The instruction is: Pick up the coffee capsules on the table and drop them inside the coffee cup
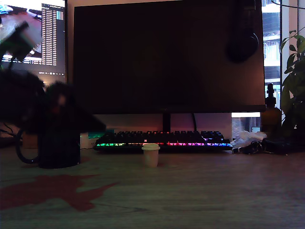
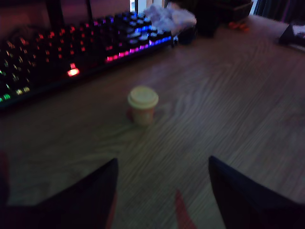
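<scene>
A cream-white capsule (image 1: 150, 154) is standing upright, rim uppermost, on the wood-grain table (image 1: 200, 191), just in front of the lit keyboard (image 1: 164, 139) and about level with its middle. The tool (image 2: 162, 191) is hanging with its two dark fingers (image 2: 243, 195) spread wide and nothing between them; in the wrist view the capsule (image 2: 142, 105) is sitting ahead of the open gap, well apart from the tips, towards the keyboard (image 2: 71, 52). In the exterior view a blurred dark mass, probably the arm, is hovering over the black coffee cup (image 1: 58, 150), which is sitting off the keyboard's end at the exterior view's left. The blue capsule is not showing in either view
</scene>
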You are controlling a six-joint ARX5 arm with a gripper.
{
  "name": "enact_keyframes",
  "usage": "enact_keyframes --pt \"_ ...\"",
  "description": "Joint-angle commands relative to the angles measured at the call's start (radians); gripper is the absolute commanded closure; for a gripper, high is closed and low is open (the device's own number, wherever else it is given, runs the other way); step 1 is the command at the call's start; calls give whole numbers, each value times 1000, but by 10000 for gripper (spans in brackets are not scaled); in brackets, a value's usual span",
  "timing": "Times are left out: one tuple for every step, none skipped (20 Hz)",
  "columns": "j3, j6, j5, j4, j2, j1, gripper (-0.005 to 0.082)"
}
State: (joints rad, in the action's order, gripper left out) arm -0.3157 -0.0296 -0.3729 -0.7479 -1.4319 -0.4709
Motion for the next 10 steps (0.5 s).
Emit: enact_keyframes --pt "14 -5 -10 -60 -45 -3 217" --pt "11 -5 -12 -89 -69 -3 217" --pt "5 -6 -12 -105 -94 -3 217" --pt "-6 -5 -13 -118 -120 -3 217" --pt "-19 -5 -16 -124 -142 -3 217" --pt "-38 -6 -21 -126 -167 -4 217" --pt "-57 -6 -32 -131 -190 -7 217" --pt "-74 -6 -35 -138 -211 -11 217" --pt "-95 -7 -38 -141 -233 -16 217" --pt "-114 -14 -38 -140 -253 -19 217"
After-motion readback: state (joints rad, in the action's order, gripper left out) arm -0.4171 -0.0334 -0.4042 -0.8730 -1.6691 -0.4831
